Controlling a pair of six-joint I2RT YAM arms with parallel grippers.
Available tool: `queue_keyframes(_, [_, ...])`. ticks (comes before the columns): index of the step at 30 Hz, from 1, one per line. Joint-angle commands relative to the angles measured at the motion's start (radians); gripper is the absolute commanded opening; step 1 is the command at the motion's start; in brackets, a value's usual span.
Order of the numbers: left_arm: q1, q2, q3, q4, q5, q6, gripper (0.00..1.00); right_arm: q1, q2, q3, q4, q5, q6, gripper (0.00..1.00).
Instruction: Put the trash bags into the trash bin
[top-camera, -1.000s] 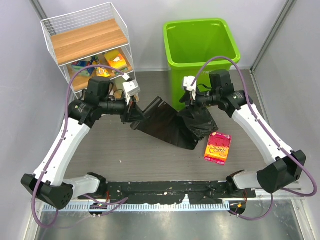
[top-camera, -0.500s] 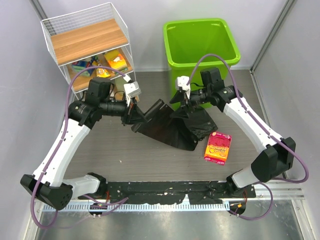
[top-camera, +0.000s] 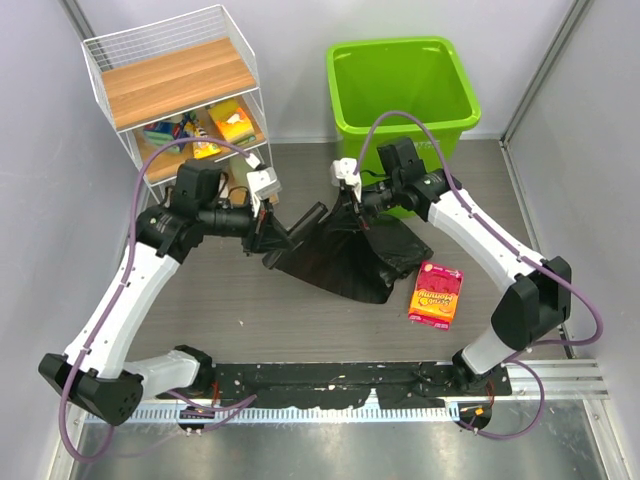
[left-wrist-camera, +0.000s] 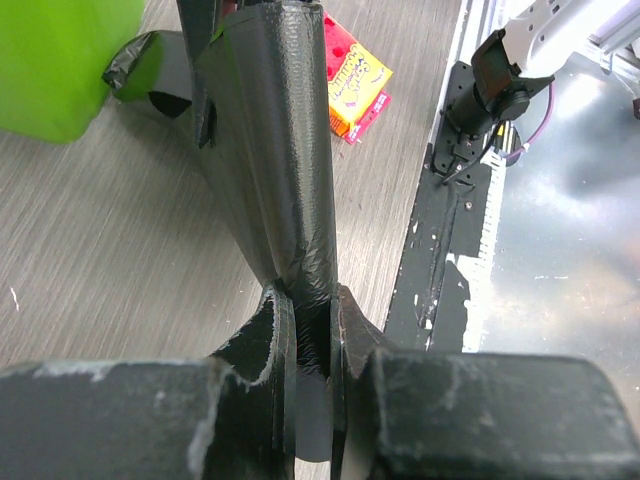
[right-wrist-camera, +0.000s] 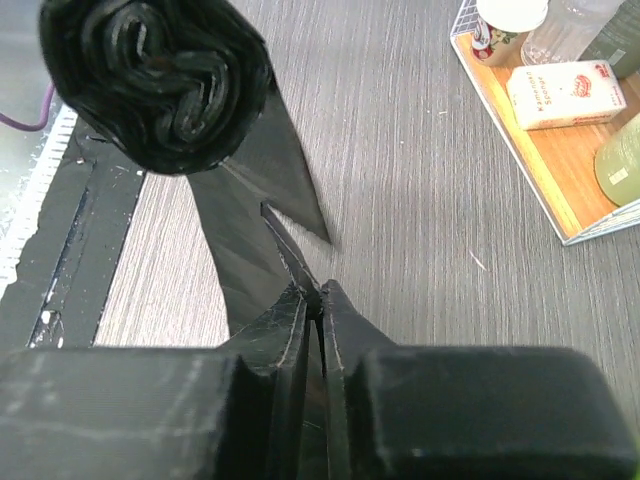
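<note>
Trash bags (top-camera: 345, 260) held up over tabletop (top-camera: 250, 310), long axis left-to-right, pinched tight at left corner by left end effector (top-camera: 272, 235), at far edge by right end effector (top-camera: 346, 212); trash bin (top-camera: 450, 122) just beyond, nearer right.

1. The bin (top-camera: 333, 85) has its mouth facing up and uncovered. Its near wall rises just behind the right arm's wrist.
2. The bag (top-camera: 345, 262) stretches between the left gripper (top-camera: 272, 232) and the right gripper (top-camera: 345, 212), both pinched on it, and bars the middle of the table (top-camera: 230, 310).
3. A bare strip of table runs between the shelf (top-camera: 180, 80) and the bin.
4. A sponge box (top-camera: 436, 294) lies just right of the bag, under the right forearm.
5. Between the bag and the arm bases the table is bare and wide.
</note>
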Motion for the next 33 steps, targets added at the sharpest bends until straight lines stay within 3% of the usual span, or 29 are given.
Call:
queue_keyframes(1, [-0.002,-0.055,-0.038,0.102,0.001,-0.057,0.0,0.005,-0.038,-0.004,0.031,-0.035,0.011,0.1])
queue_keyframes(3, [-0.002,-0.075,-0.074,0.167,-0.033,-0.109,0.0,0.006,-0.061,-0.041,0.043,-0.009,0.028,0.02])
queue_keyframes(15, [-0.002,-0.065,-0.069,0.316,-0.192,-0.279,0.0,0.003,-0.225,-0.28,0.202,0.112,0.255,0.01])
queue_keyframes(22, [0.0,-0.063,-0.078,0.37,-0.209,-0.351,0.0,0.005,-0.216,-0.341,0.267,0.143,0.35,0.02])
queue_keyframes(33, [0.006,-0.069,-0.041,0.37,-0.251,-0.377,0.0,-0.038,-0.251,-0.446,0.331,0.178,0.387,0.01])
